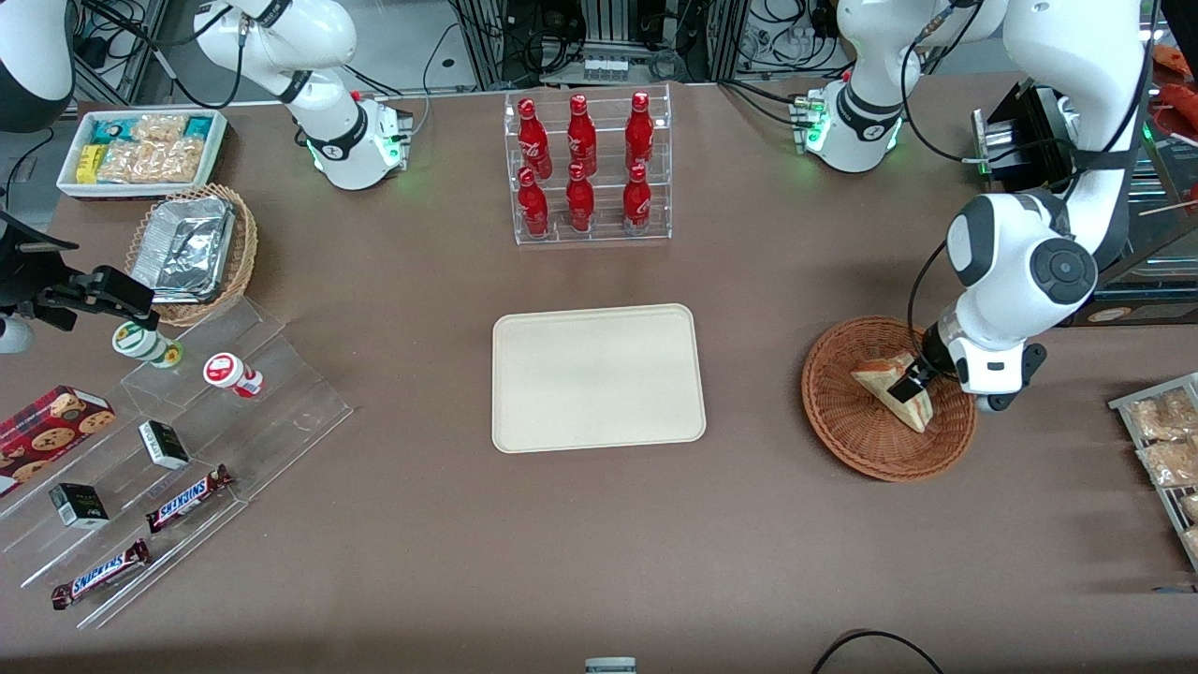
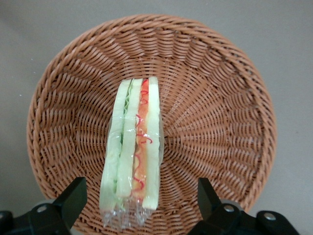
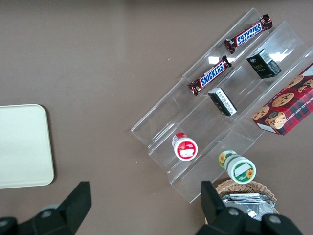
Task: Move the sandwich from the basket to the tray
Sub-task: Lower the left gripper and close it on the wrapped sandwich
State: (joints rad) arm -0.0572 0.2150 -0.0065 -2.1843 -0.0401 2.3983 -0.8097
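The sandwich (image 1: 889, 386), a wrapped wedge of pale bread with red and green filling, lies in the round reddish-brown wicker basket (image 1: 847, 426) toward the working arm's end of the table. It also shows in the left wrist view (image 2: 133, 147), on edge in the basket (image 2: 220, 112). My left gripper (image 1: 913, 382) is well above the basket, open, not yet down around the sandwich. The cream-beige tray (image 1: 597, 376) lies bare at the table's middle.
A clear rack of red bottles (image 1: 587, 168) stands farther from the front camera than the tray. A wire rack of snack packets (image 1: 1165, 449) lies beside the basket at the table's edge. Clear stepped shelves (image 1: 187, 449) with candy bars and a tan foil-container basket (image 1: 192, 253) lie toward the parked arm's end.
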